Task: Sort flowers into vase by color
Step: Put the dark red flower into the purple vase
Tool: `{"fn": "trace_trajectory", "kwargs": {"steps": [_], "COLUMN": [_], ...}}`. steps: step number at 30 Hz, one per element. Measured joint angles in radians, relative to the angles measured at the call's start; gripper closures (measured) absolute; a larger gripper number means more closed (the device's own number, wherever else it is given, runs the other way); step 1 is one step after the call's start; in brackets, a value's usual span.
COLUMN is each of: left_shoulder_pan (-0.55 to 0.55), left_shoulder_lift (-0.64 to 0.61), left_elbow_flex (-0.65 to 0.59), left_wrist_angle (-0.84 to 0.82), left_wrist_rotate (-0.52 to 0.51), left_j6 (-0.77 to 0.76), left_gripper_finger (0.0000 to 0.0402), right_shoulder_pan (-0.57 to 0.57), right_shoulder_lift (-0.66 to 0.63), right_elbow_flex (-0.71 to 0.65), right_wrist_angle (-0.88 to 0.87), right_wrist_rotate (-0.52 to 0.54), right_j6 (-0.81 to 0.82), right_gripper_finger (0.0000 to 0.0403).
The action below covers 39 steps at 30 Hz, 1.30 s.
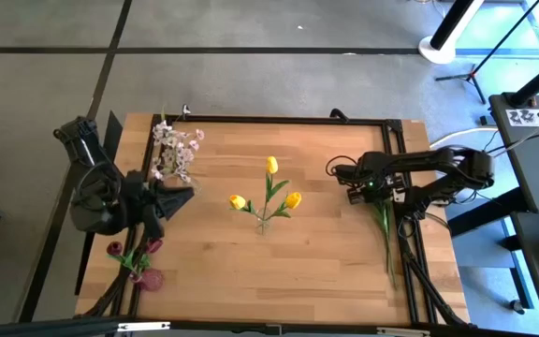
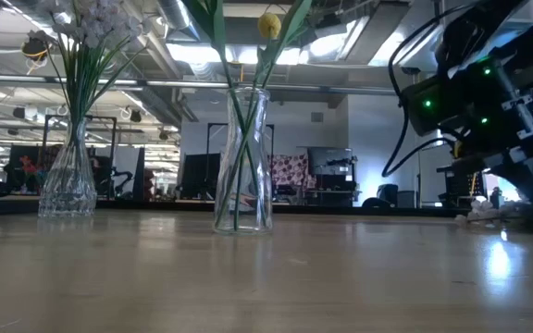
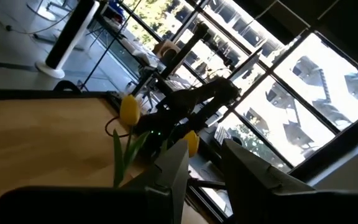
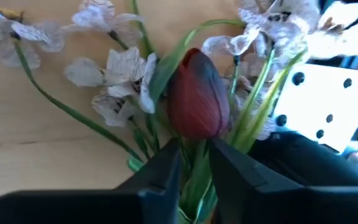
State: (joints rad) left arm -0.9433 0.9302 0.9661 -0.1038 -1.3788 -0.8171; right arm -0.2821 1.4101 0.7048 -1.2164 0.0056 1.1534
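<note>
Right gripper (image 1: 352, 185) sits low over the right side of the table (image 1: 326, 271), and its wrist view shows its fingers (image 4: 166, 171) closing on the green stem just under a dark red tulip (image 4: 194, 93), with pale white-pink blossoms (image 4: 120, 65) lying on the wood just behind and beside that bloom. From above, a long green stem (image 1: 385, 239) trails from under this gripper toward the near right edge, close beside the black frame rail (image 1: 410, 253) that runs along that side, so little room is left between stem and rail. Left gripper (image 1: 183, 195) hangs near the left edge, its fingers (image 3: 176, 165) parted with nothing between them, pointing across the table toward the middle. A glass vase (image 2: 243, 162) with three yellow tulips (image 1: 269, 192) stands at the table's centre, with bare wood all round it on every side. A second vase (image 2: 68, 180) holding white-pink blossoms (image 1: 176, 150) stands near the far left corner, just beside the left arm. Dark red blooms (image 1: 134, 257) sit at the near left edge, close to the left arm's base, and they stand in a vase. The broad strip of wood along the near edge, between the left corner and the trailing stem, lies open.
</note>
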Motion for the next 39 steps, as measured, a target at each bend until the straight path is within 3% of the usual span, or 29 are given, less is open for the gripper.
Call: {"fn": "trace_trajectory", "kwargs": {"steps": [6, 10, 15, 17, 21, 26, 31, 34, 39], "left_shoulder_pan": [-0.016, -0.057, -0.092, -0.109, -0.137, -0.144, -0.146, -0.146, -0.146], "left_shoulder_lift": [-0.034, -0.095, -0.145, -0.150, -0.148, -0.153, -0.144, -0.135, -0.138], "left_elbow_flex": [0.000, 0.000, 0.000, 0.000, 0.000, 0.000, 0.000, 0.000, 0.000], "left_wrist_angle": [0.257, 0.337, 0.323, 0.324, 0.320, 0.325, 0.323, 0.320, 0.320], "left_wrist_rotate": [0.017, 0.053, 0.061, 0.062, 0.065, 0.066, 0.066, 0.059, 0.029], "left_j6": [0.372, 0.527, 0.549, 0.576, 0.616, 0.615, 0.605, 0.590, 0.584], "left_gripper_finger": [0.0309, 0.0309, 0.0309, 0.0309, 0.0309, 0.0309, 0.0309, 0.0309, 0.0309], "right_shoulder_pan": [0.030, 0.092, 0.222, 0.223, 0.227, 0.228, 0.257, 0.256, 0.257], "right_shoulder_lift": [0.071, 0.107, 0.107, 0.109, 0.126, 0.126, 0.143, 0.146, 0.148], "right_elbow_flex": [0.000, 0.040, 0.072, 0.021, 0.032, -0.029, -0.059, -0.033, 0.104], "right_wrist_angle": [0.007, -0.062, -0.138, -0.102, -0.052, 0.127, 0.150, 0.149, 0.193], "right_wrist_rotate": [0.020, -0.045, -0.014, -0.055, 0.010, -0.054, -0.061, -0.057, 0.019], "right_j6": [0.089, 0.226, 0.397, 0.407, 0.415, 0.476, 0.503, 0.475, 0.410], "right_gripper_finger": [0.0353, 0.0349, 0.0326, 0.0314, 0.0296, 0.0293, 0.0293, 0.0310, 0.0389]}}
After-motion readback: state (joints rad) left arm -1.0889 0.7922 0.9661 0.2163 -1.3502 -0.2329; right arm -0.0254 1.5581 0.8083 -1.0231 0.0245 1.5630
